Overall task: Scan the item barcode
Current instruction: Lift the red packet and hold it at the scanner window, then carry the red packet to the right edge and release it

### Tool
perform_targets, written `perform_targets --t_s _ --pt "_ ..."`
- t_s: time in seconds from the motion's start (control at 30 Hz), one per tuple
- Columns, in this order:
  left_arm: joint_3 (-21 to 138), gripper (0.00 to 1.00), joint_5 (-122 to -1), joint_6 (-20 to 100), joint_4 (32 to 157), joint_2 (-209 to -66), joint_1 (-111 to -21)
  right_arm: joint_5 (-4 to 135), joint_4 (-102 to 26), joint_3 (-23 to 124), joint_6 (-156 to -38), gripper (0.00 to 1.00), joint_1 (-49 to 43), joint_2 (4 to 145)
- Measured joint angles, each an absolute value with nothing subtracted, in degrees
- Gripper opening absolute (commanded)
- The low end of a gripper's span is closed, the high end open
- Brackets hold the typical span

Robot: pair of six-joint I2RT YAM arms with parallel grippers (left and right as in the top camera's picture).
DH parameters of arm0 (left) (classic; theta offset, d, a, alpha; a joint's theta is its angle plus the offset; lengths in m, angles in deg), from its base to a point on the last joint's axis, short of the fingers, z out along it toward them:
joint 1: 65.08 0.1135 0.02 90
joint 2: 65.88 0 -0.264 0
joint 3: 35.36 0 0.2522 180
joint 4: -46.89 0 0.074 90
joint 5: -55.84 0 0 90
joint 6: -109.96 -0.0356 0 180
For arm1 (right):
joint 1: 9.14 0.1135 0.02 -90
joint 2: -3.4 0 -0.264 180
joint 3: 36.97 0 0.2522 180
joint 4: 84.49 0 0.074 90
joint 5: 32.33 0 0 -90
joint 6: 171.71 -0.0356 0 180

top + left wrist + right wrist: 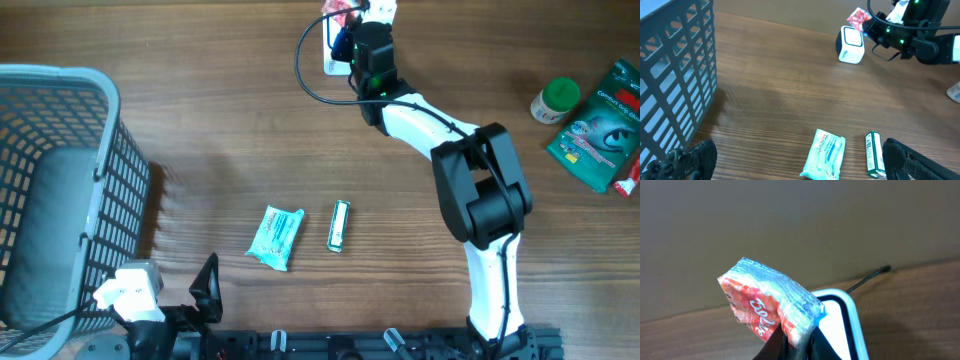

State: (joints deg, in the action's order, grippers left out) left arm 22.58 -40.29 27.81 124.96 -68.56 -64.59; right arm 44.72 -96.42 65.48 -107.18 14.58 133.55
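Red snack packet, pinched in the right gripper, hangs beside the white scanner: scan seemingly underway. 2 items, teal pouch and green stick, likely wait.

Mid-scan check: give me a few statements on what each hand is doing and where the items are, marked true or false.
1. The right hand grips a red packet. True.
2. The red packet is held close to the white scanner. True.
3. The left hand holds the teal packet. False: it is open and empty; the teal packet lies on the table.
4. The basket stands on the table's right. False: it stands on the left.
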Motion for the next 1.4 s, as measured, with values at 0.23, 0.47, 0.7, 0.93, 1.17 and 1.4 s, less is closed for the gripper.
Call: perform_targets --t_s 0.23,0.47,0.7,0.93,1.17,1.4 --pt "22.58 1.0 -40.29 27.81 124.94 -68.56 -64.59 46.21 -92.05 65.54 -108.1 0.04 14.47 133.68" --pt "22.58 1.0 -40.29 27.81 124.9 -68.56 -64.59 47.54 -69.1 65.8 -108.52 0.04 11.5 125.95" --pt "22.58 1.0 -40.29 27.81 124.96 -68.56 -64.59 42.84 -31.88 66.74 -108.69 0.05 0.88 110.82" --pt "22.58 1.0 -40.29 27.81 124.96 -68.53 -64.59 38.23 -21.72 56.36 -112.63 0.04 -11.1 110.86" --pt "22.58 1.0 -40.29 27.81 124.96 -68.53 -64.59 37.72 -27.07 44.21 -119.01 0.1 -28.26 110.97" --pt "22.58 1.0 -40.29 27.81 124.96 -68.53 -64.59 49.07 -25.65 44.34 -118.51 1.0 -39.78 105.47"
